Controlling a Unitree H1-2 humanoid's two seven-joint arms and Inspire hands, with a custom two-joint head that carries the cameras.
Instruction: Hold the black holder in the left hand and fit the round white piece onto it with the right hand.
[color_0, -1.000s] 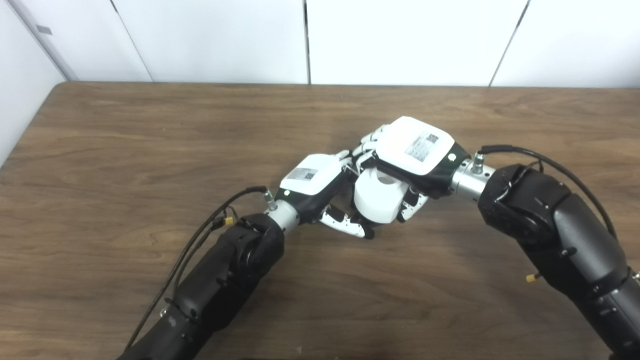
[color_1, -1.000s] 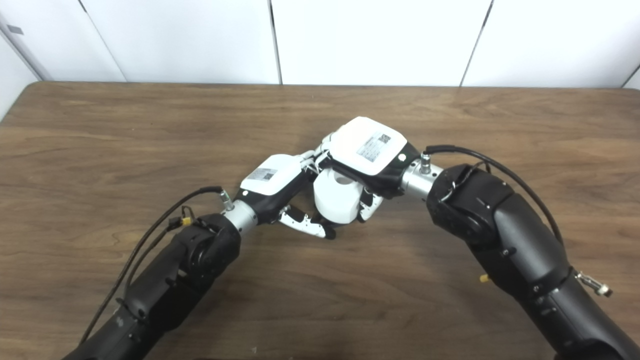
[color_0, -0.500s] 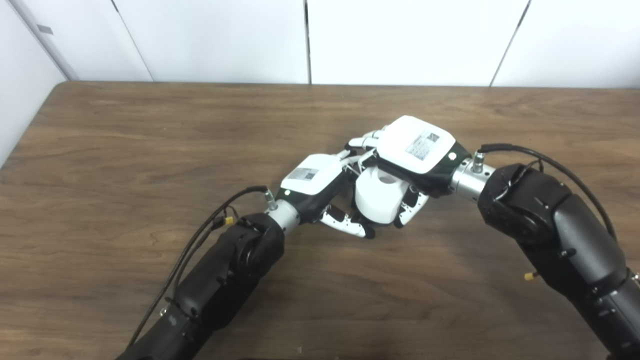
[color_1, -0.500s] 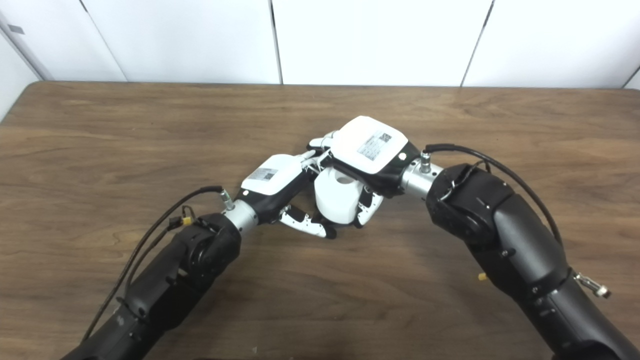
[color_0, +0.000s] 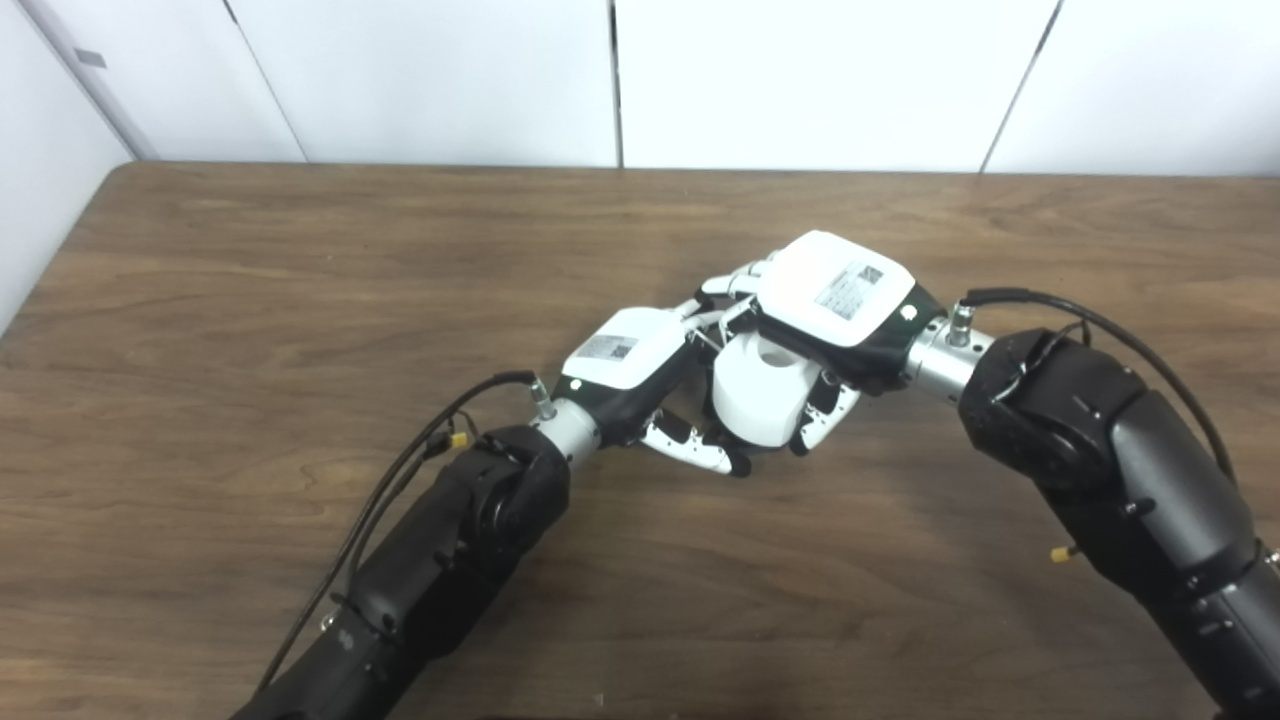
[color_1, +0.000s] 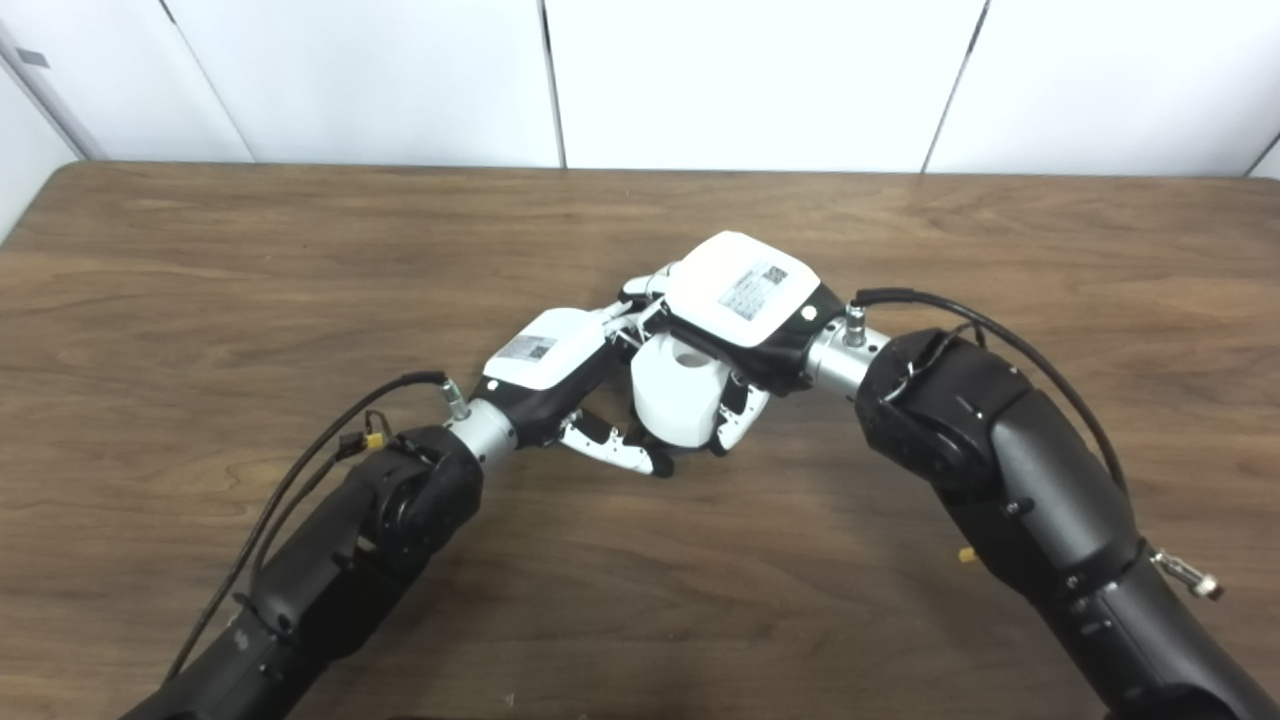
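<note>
Both hands meet over the middle of the table. The round white piece sits between them, its hollow top showing. My left hand is curled in against the piece's left side, with its thumb under the piece's lower edge. The black holder is hidden behind the piece and the fingers, so its seat cannot be seen. My right hand arches over the piece from the right. Its fingers are stretched out past the top and its thumb stands beside the piece's right side, loose around it.
The brown wooden table runs to a white panelled wall at the back. Its left edge and rounded back-left corner are in view. Both black forearms lie low over the near half of the table.
My right hand's fingers have uncurled from over the white piece and now reach out straight. That hand has eased slightly to the right. The left hand has stayed put.
</note>
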